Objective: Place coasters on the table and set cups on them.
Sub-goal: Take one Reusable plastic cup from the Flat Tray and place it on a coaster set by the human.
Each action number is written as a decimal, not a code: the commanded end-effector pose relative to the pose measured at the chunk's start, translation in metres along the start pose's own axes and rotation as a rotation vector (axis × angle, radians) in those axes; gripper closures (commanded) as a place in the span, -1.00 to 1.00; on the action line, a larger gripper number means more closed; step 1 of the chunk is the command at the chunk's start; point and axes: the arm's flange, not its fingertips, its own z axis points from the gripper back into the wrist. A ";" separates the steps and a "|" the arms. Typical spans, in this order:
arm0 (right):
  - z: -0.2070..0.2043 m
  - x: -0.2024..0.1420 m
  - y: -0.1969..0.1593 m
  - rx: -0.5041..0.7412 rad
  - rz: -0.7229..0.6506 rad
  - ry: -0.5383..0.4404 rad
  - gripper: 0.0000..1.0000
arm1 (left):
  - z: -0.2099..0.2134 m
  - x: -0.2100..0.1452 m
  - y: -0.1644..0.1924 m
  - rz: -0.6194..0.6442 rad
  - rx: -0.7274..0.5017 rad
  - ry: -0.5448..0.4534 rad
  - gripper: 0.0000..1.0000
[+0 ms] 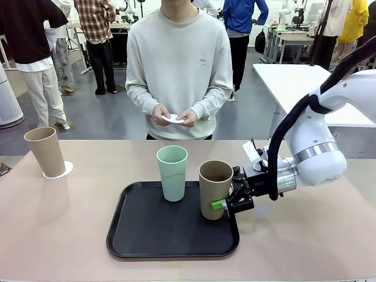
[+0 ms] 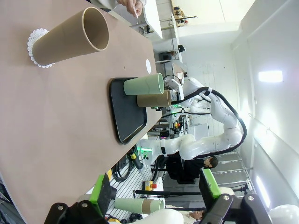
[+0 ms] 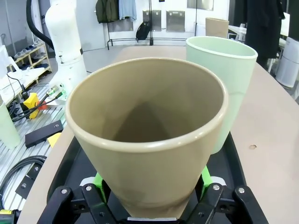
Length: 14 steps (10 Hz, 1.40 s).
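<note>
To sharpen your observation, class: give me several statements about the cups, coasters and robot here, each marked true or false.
1. The mint green cup stands on the black tray. True.
2. The far-left tan cup stands directly on the tabletop. False: a lacy coaster lies under it.
3. The right gripper has its fingers closed on the mint green cup. False: they clasp the tan cup on the tray.
4. The person holds a white coaster in both hands. True.
</note>
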 end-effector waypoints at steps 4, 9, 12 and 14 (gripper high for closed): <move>0.028 0.076 0.017 -0.130 -0.112 0.027 1.00 | 0.001 -0.001 -0.002 0.001 -0.011 -0.002 -1.00; 0.066 0.212 0.048 -0.147 -0.108 0.048 1.00 | 0.001 -0.001 -0.002 0.001 -0.011 -0.002 -1.00; 0.068 0.229 0.057 -0.165 -0.082 0.037 1.00 | 0.001 -0.001 -0.002 0.001 -0.011 -0.002 -1.00; 0.068 0.229 0.057 -0.165 -0.082 0.037 1.00 | 0.001 -0.001 -0.002 0.001 -0.011 -0.002 -1.00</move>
